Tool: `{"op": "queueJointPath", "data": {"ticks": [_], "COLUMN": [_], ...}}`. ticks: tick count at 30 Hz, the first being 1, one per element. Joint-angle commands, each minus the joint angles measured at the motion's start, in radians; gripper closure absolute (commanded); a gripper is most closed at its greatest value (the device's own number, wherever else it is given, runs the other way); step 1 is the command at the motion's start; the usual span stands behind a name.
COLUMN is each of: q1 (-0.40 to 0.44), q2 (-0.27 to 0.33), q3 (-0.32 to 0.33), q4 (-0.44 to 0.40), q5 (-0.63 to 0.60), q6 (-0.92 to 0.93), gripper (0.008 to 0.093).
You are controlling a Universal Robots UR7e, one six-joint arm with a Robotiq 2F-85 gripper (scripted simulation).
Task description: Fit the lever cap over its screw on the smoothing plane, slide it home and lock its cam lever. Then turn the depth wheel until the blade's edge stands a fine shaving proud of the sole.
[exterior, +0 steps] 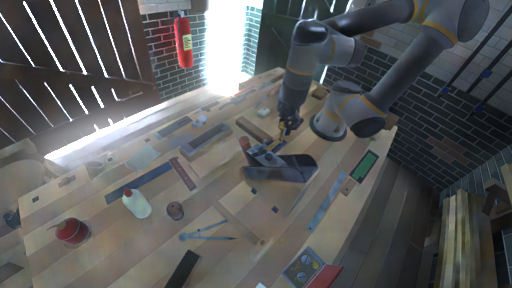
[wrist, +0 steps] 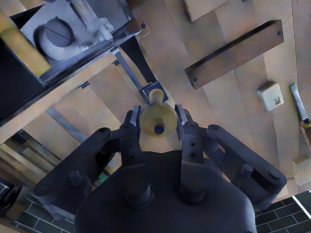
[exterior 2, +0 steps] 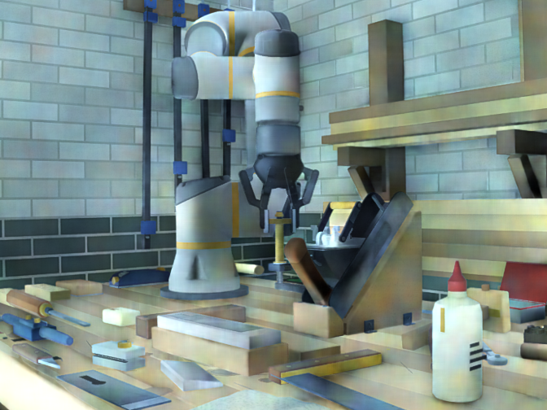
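Near the far middle of the workbench the smoothing plane (exterior: 280, 165) sits propped nose-up in a wooden cradle, its dark body (exterior 2: 365, 250) tilted steeply and its brown rear handle (exterior 2: 306, 264) pointing low toward the front. The brass depth wheel (wrist: 158, 118) tops an upright brass stem (exterior 2: 279, 241) just behind the plane, and it is gripped by my gripper (exterior 2: 279, 221), which comes straight down over it. The wrist camera shows a slotted screw head (wrist: 57, 33) on the plane's grey metal; the lever cap's seating cannot be judged.
Behind the work stand the robot's base (exterior 2: 205, 241) and the brick wall. A wooden block (wrist: 233, 53) and a small white block (wrist: 270, 95) lie on the bench beside the wheel. Closer in are a sharpening stone on a block (exterior 2: 219, 332), a glue bottle (exterior 2: 456, 337) and a steel rule (exterior: 327, 200).
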Motion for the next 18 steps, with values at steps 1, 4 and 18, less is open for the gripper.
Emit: {"op": "queueJointPath", "data": {"ticks": [1, 4, 18], "q1": [0.000, 0.000, 0.000], "q2": [0.000, 0.000, 0.000], "q3": [0.000, 0.000, 0.000], "q4": [-0.001, -0.001, -0.001], "q5": [0.000, 0.000, 0.000], "q6": [0.000, 0.000, 0.000], "gripper": [0.0549, 0.0489, 0.0334]}}
